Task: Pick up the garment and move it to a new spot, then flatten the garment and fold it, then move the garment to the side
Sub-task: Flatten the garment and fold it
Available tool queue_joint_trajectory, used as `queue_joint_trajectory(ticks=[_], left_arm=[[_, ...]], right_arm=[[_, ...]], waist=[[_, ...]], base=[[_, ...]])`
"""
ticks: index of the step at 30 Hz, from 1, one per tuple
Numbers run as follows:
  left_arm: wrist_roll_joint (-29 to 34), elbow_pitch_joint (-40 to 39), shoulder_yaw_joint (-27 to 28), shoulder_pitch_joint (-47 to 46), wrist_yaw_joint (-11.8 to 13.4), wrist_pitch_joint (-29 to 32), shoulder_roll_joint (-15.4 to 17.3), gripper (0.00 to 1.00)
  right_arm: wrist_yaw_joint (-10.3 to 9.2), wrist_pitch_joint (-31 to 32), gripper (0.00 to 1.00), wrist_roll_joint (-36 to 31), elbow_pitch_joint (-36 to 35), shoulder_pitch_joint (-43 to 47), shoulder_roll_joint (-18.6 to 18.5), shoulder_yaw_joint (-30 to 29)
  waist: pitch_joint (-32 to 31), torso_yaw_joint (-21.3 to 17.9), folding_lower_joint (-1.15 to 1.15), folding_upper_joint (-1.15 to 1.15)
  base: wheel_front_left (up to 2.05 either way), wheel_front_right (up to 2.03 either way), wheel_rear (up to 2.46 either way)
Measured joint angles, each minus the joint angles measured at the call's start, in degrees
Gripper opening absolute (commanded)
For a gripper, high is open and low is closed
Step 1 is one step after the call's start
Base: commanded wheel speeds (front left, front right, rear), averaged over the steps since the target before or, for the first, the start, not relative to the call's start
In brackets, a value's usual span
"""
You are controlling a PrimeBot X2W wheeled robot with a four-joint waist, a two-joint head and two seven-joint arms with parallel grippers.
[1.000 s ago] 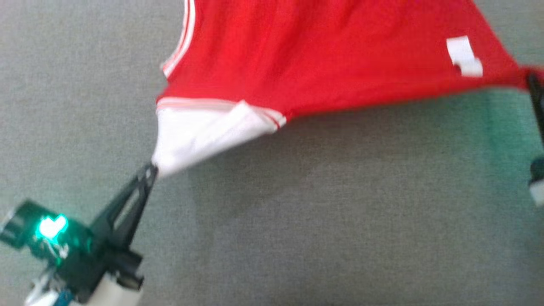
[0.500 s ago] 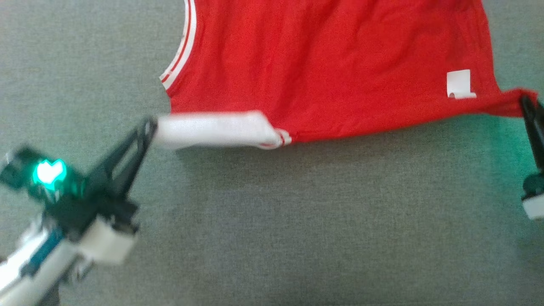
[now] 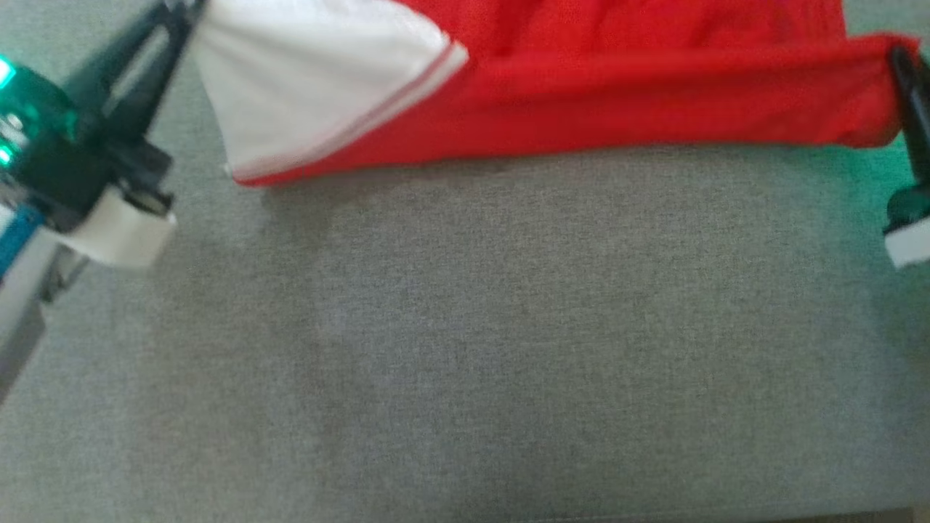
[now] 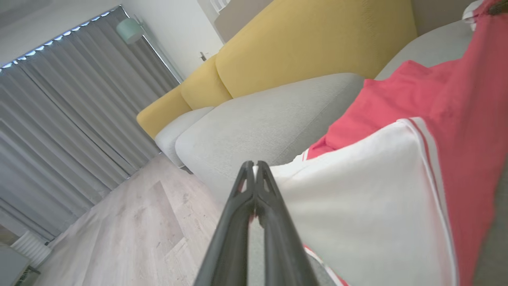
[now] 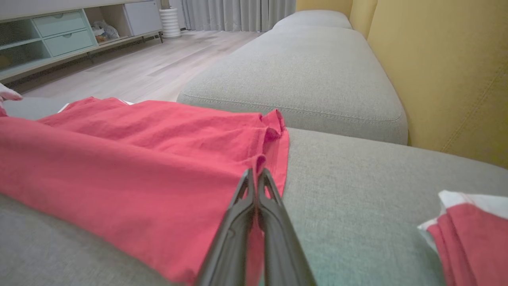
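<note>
- Head view: left gripper and right gripper, jaws clenched on corners of the garment; you seem mid-fold.
- Next, lay that edge down evenly, then let go.

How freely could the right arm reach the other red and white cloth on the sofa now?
Probably not yet: its fingers are shut on the red garment. The grey seat towards that cloth lies bare.

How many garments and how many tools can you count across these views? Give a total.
Garments: 2, the red jersey and a red-and-white garment.
Tools: 2, the left tool and the right tool.
Total: 4.
</note>
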Motion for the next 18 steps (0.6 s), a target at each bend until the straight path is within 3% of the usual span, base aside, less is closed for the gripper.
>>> queue_joint_trajectory(ticks=[8, 9, 10, 11, 12, 13, 18], left_arm=[[2.23, 5.36, 0.63, -5.37, -1.62, -0.01, -2.66, 0.00], [2.36, 6.06, 0.63, -5.73, -1.93, -0.01, -3.24, 0.00], [2.30, 6.70, 0.67, -6.07, -2.09, 0.00, -4.01, 0.08], [2.31, 7.05, 0.92, -6.33, -2.03, 0.00, -4.87, 0.44], [2.31, 7.32, 1.22, -6.55, -2.02, -0.01, -5.66, 0.44], [2.31, 7.66, 1.55, -6.67, -1.85, -0.01, -6.32, 1.00], [1.42, 8.02, 4.45, -5.26, 1.33, 0.00, -8.57, 1.00]], right_arm=[[0.00, -0.74, 0.00, 0.00, 4.64, -8.98, 0.04, 5.13], [0.00, -0.77, 0.15, 0.00, 5.36, -9.86, 0.07, 5.86], [0.00, -0.85, 0.36, 0.01, 6.09, -10.71, 0.12, 6.62], [0.00, -0.97, 1.00, 0.02, 6.87, -11.41, 0.34, 7.14], [0.00, -1.00, 1.00, 0.01, 7.64, -12.01, 0.75, 7.23], [0.00, -1.01, 1.00, 0.02, 8.27, -12.61, 1.26, 7.33], [0.00, -1.22, 1.00, -0.24, 7.72, -13.53, 3.85, 6.66]], waist=[[2.33, -0.34, 0.00, 0.00], [2.55, -0.31, 0.00, 0.00], [2.74, -0.25, 0.00, 0.00], [2.91, -0.19, 0.00, 0.00], [3.04, -0.13, 0.00, 0.00], [3.11, -0.07, 0.00, 0.00], [2.70, -0.22, 0.00, 0.00]], base=[[0.00, 0.00, 0.00], [0.00, 0.00, 0.00], [0.00, 0.00, 0.00], [0.00, 0.00, 0.00], [0.00, 0.00, 0.00], [0.00, 0.00, 0.00], [0.00, 0.00, 0.00]])
